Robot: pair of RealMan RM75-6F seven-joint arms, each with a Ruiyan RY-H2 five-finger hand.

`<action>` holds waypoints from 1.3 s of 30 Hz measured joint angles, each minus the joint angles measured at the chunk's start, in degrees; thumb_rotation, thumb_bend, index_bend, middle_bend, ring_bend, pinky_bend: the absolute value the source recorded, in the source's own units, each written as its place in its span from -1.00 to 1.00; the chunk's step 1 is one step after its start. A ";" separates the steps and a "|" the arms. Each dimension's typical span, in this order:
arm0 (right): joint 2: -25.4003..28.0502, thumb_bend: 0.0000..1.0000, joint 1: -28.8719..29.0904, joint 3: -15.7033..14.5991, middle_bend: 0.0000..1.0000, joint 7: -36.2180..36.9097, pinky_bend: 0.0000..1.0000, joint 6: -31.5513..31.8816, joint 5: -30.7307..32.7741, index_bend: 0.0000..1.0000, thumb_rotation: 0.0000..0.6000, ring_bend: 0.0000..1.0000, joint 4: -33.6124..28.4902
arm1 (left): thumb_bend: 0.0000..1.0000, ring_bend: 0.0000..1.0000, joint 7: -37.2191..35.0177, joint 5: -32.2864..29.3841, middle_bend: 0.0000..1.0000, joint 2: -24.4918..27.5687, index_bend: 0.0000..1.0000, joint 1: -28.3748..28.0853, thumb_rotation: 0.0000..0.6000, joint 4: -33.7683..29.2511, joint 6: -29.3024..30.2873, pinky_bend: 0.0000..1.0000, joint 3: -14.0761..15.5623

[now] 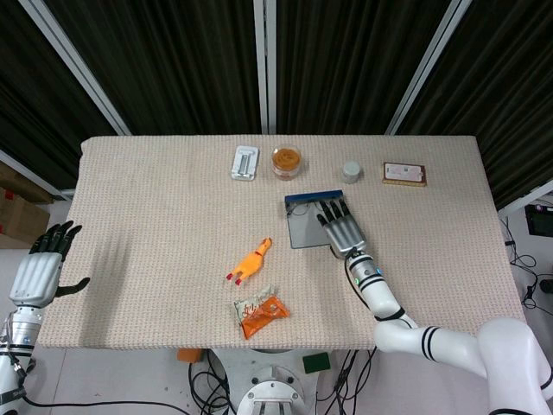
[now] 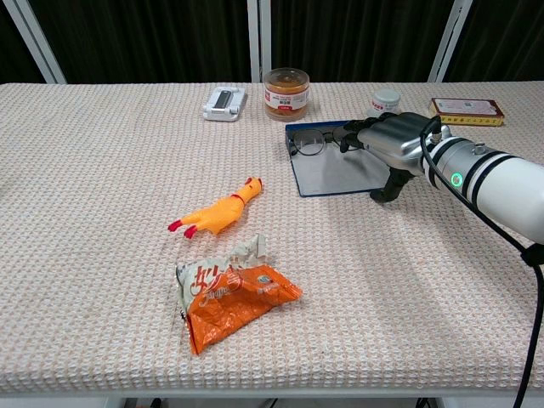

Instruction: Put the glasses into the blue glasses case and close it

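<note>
The blue glasses case point(image 1: 302, 232) point(image 2: 336, 174) lies open and flat on the table, grey inside up. The dark-rimmed glasses point(image 2: 316, 142) point(image 1: 302, 208) lie on its far part, next to the blue rim. My right hand point(image 1: 342, 227) point(image 2: 393, 141) hovers low over the case's right side. Its fingers point(image 2: 355, 138) are stretched out with their tips at the right lens, and its thumb points down at the case's right edge. It holds nothing. My left hand point(image 1: 38, 270) hangs off the table's left edge with fingers apart and empty.
Along the far edge stand a silver device point(image 1: 245, 162) point(image 2: 224, 103), an amber jar point(image 1: 286, 161) point(image 2: 286, 93), a small capped pot point(image 1: 351, 171) point(image 2: 385, 100) and a brown box point(image 1: 404, 174) point(image 2: 467, 110). A yellow rubber chicken point(image 1: 251, 261) point(image 2: 217, 214) and an orange snack bag point(image 1: 259, 313) point(image 2: 234, 297) lie nearer me.
</note>
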 measured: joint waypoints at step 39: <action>-5.13 0.01 -0.27 0.05 -1.00 16.05 -1.00 -0.89 -12.18 -0.14 1.00 -1.00 12.61 | -0.73 -1.00 -1.01 -1.13 -0.91 -1.04 -0.81 -0.73 0.99 1.59 -2.43 -0.72 -0.09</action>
